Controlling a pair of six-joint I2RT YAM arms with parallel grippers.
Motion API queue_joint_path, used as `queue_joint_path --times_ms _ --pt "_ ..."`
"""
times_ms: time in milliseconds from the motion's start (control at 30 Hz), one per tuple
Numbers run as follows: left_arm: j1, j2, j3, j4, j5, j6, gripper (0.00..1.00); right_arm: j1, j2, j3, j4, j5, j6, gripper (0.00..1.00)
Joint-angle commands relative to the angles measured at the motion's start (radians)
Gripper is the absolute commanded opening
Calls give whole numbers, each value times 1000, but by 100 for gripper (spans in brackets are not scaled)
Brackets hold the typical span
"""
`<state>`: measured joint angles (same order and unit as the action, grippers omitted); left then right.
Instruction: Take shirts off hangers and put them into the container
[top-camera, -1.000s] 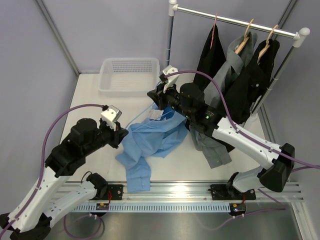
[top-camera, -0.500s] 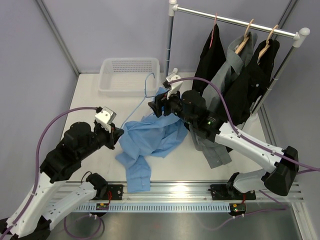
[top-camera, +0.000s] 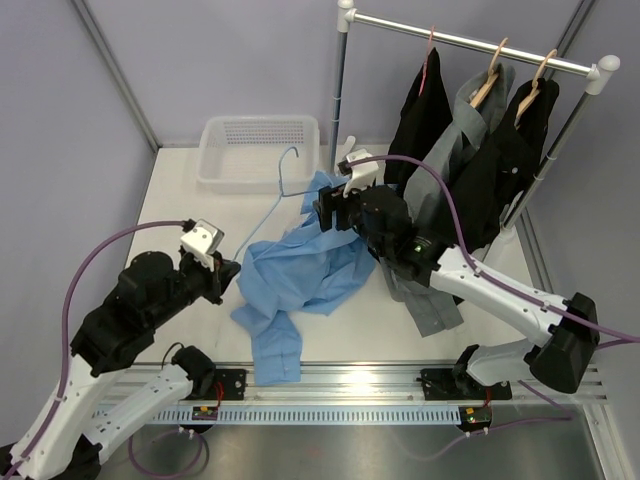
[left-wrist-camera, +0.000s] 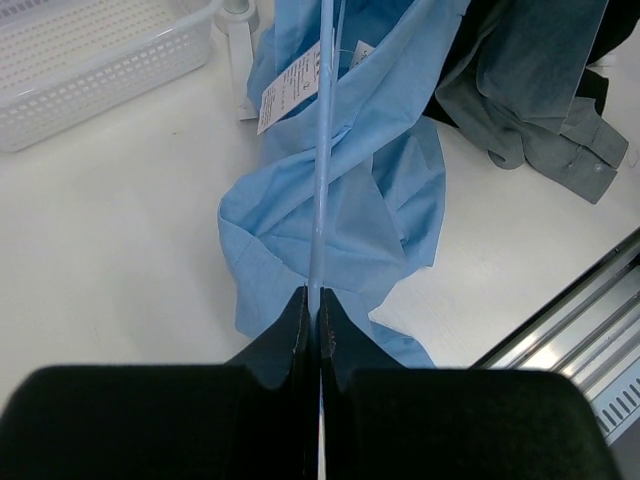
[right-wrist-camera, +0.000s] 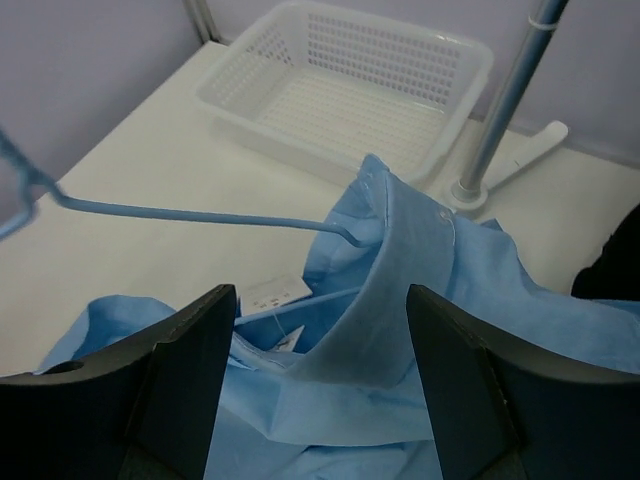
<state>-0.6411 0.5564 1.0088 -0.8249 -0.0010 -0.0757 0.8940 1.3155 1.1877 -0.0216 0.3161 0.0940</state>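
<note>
A light blue button shirt (top-camera: 310, 265) lies crumpled in the middle of the white table (top-camera: 180, 200). Behind it, far left, stands the shallow white plastic basket (top-camera: 250, 183). A thin blue hanger (left-wrist-camera: 320, 150) slants over the shirt's left side, hook toward the basket's right end. Far right, a white-and-chrome rail (top-camera: 470, 42) carries a black shirt (top-camera: 418, 110), a grey shirt (top-camera: 430, 300) and a second black shirt (top-camera: 500, 170), left to right. The grey shirt's tail rests on the table just right of the blue one.

This is looking like a robotics lab — two arms (top-camera: 120, 320) are sitting on a metal rail (top-camera: 340, 378). Panels (top-camera: 230, 60) are enclosing the table (top-camera: 190, 210).
</note>
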Motion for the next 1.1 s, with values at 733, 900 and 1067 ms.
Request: queue_joint_path --times_ms 733,900,1067 --pt "3 -84 142 10 -85 -12 0 -170 103 -247 -117 42 366 0" --pt "3 52 184 108 -51 10 0 -67 125 -286 -90 23 354 0" --pt "3 250 284 228 -7 45 0 -27 111 -324 -80 -3 371 2"
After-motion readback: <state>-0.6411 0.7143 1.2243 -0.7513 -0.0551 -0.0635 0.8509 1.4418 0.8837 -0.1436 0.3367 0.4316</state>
